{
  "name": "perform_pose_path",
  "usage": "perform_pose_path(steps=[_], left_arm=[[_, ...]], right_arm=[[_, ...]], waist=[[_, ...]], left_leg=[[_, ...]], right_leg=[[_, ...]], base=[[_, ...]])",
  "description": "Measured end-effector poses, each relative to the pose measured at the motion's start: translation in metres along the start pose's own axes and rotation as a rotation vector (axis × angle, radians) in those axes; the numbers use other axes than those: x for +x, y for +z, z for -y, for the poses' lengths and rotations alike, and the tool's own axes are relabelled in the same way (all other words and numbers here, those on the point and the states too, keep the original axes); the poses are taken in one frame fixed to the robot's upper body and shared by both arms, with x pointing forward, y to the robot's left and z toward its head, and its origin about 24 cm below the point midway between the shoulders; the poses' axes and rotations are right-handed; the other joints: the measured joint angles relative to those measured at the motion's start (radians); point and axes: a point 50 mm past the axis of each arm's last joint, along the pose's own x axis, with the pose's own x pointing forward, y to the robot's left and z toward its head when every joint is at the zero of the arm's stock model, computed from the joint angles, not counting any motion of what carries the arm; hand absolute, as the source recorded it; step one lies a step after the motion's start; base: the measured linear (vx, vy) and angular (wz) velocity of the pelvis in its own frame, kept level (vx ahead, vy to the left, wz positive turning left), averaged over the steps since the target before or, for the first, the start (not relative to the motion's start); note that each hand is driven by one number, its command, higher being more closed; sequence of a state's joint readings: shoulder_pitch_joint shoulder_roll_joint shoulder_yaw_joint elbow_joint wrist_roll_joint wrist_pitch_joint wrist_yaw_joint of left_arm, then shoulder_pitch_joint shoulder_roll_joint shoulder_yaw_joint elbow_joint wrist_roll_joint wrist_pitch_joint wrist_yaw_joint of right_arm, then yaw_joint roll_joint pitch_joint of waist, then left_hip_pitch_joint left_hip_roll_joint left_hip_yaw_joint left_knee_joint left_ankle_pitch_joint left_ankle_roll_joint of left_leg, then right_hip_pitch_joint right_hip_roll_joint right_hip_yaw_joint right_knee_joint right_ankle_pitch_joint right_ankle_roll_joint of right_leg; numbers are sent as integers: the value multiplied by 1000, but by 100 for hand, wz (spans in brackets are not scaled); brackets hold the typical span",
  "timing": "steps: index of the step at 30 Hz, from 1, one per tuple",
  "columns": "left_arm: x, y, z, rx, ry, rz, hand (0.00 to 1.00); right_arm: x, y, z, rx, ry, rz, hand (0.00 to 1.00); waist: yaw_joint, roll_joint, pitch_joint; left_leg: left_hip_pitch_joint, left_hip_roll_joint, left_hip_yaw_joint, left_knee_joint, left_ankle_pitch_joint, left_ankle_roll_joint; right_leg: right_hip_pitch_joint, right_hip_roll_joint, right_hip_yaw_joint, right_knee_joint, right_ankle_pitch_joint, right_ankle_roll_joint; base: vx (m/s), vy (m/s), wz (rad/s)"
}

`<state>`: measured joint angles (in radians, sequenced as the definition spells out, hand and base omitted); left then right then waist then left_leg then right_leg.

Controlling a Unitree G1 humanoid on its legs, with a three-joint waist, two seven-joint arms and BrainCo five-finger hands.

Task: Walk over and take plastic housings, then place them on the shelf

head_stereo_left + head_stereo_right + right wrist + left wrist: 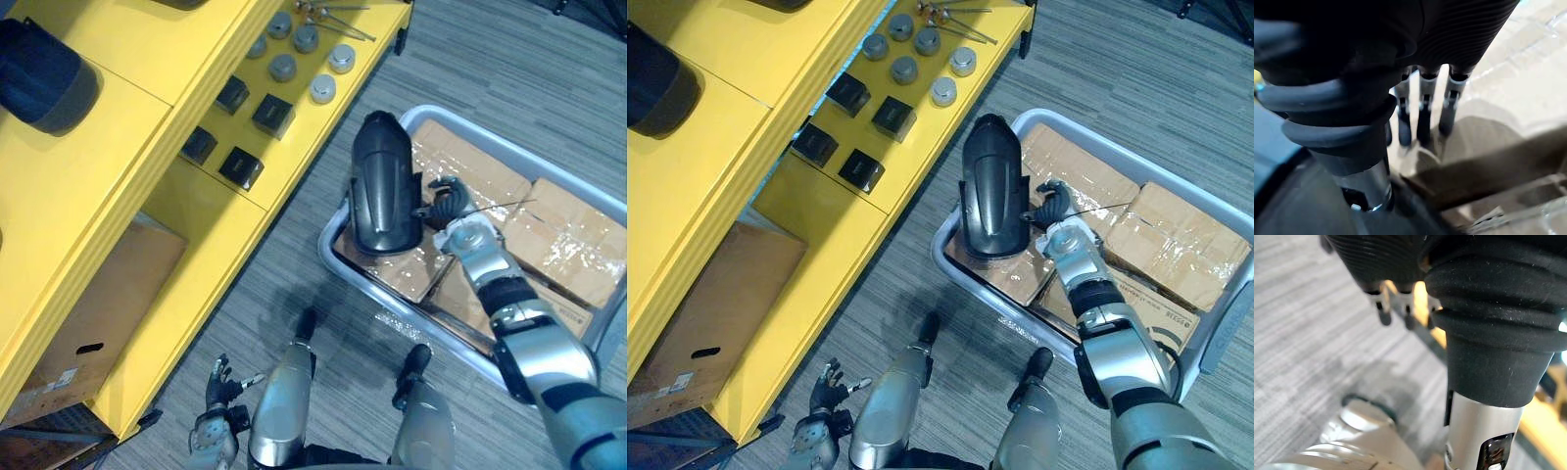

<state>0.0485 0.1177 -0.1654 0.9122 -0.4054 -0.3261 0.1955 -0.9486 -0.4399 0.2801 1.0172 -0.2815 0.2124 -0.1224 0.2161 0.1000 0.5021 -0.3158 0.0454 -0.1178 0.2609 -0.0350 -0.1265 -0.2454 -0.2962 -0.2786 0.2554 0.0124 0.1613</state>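
Progress, read from the head camera's two eyes: a black plastic housing (382, 186) is at the near left corner of the grey cart (419, 114), over its cardboard boxes (568, 225). Whether it is resting or raised I cannot tell. The right hand (449, 201) is at the housing's right edge, touching or just beside it. The yellow shelf (98, 196) stands well apart to the left. A dark rounded shape (44, 78) on its upper board looks like a housing already delivered. Small black blocks (272, 116) and grey round parts (282, 67) sit on a lower board. The left hand (220, 382) hangs low by the shelf's foot.

Left wrist view: its fingers (1383, 316) hang straight and loose over the grey floor (1303, 333), carrying nothing.

Right wrist view: fingers (1422, 117) reach out nearly straight over cardboard, wrapped round nothing. The housing's dark surface shows beside the thumb, contact unclear.

The walk to the cart seems done; grasping, carrying and shelving this housing remain.
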Motion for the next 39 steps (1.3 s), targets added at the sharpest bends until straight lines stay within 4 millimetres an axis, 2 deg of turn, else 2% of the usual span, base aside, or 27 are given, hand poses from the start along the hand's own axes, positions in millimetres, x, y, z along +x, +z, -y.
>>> perform_pose_path(steps=[6, 12, 18, 22, 25, 28, 29, 31, 33, 34, 36, 39], left_arm=[[-1, -3, 4, -22, -8, -14, 0], [-2, -5, 8, -20, -27, -24, 0], [-6, -5, 8, -38, -23, -3, 0], [-14, -4, 4, -66, 8, 40, 0], [-19, 15, 7, -116, 26, 139, 0], [-23, 51, 18, -130, 18, 298, 0], [-27, 73, 24, -133, 5, 395, 0], [-33, 97, 24, -151, 7, 495, 0], [-41, 126, 18, -160, 41, 614, 0], [-43, 132, 16, -164, 44, 636, 0], [-49, 152, 15, -123, 35, 719, 0], [-50, 170, 21, -68, 17, 797, 0]], right_arm=[[1, -16, 4, -176, 15, -168, 100], [0, -35, 5, -219, -6, -266, 100], [-1, -50, 16, -200, -86, -224, 100], [-4, -60, 21, -242, -125, -151, 100], [-12, -66, 19, -270, -131, -91, 100], [-21, -58, 14, -287, -138, 0, 100], [-28, -56, 12, -291, -138, 43, 100], [-38, -58, 9, -287, -131, 76, 100], [-52, -60, 2, -289, -113, 121, 100], [-55, -61, 1, -293, -112, 129, 100], [-65, -65, -5, -301, -87, 152, 100], [-69, -67, -11, -309, -51, 171, 100]], waist=[[18, 19, -11], [18, 40, -24], [12, 40, -24], [-12, 36, -22], [-36, 25, -15], [-75, -9, 5], [-94, -26, 12], [-107, -43, 15], [-132, -61, 14], [-135, -65, 14], [-159, -76, 12], [-173, -81, 10]], left_leg=[[1, -2, -15, -10, 8, -1], [5, -13, -25, -31, 27, 1], [19, -22, -38, -59, 51, 2], [25, -20, -27, -64, 52, 3], [56, -4, -1, -89, 54, 2], [82, 19, 29, -115, 56, -1], [91, 32, 46, -120, 54, -5], [105, 45, 62, -132, 52, -7], [134, 59, 90, -150, 50, -11], [142, 63, 102, -151, 46, -15], [157, 75, 121, -150, 39, -20], [163, 82, 136, -148, 34, -21]], right_leg=[[2, -5, -20, 14, -10, -2], [2, -17, -29, 24, -11, -1], [19, -29, -49, 10, -11, 1], [30, -20, -49, -21, 3, 10], [56, -3, -41, -62, 30, 7], [57, 20, -17, -89, 49, -3], [57, 34, -4, -102, 54, -6], [58, 44, 9, -111, 58, -9], [58, 62, 32, -111, 58, -10], [58, 65, 39, -111, 58, -10], [59, 75, 54, -112, 59, -11], [58, 86, 69, -120, 65, -20]], base=[[13, -10, 8], [-26, -3, 6], [-57, 2, 10], [-3, 3, -9], [58, -14, -27], [62, -34, -35], [73, -47, -35], [77, -42, -33], [76, -40, -37], [68, -39, -39], [37, -26, -31], [-14, -13, -22]])
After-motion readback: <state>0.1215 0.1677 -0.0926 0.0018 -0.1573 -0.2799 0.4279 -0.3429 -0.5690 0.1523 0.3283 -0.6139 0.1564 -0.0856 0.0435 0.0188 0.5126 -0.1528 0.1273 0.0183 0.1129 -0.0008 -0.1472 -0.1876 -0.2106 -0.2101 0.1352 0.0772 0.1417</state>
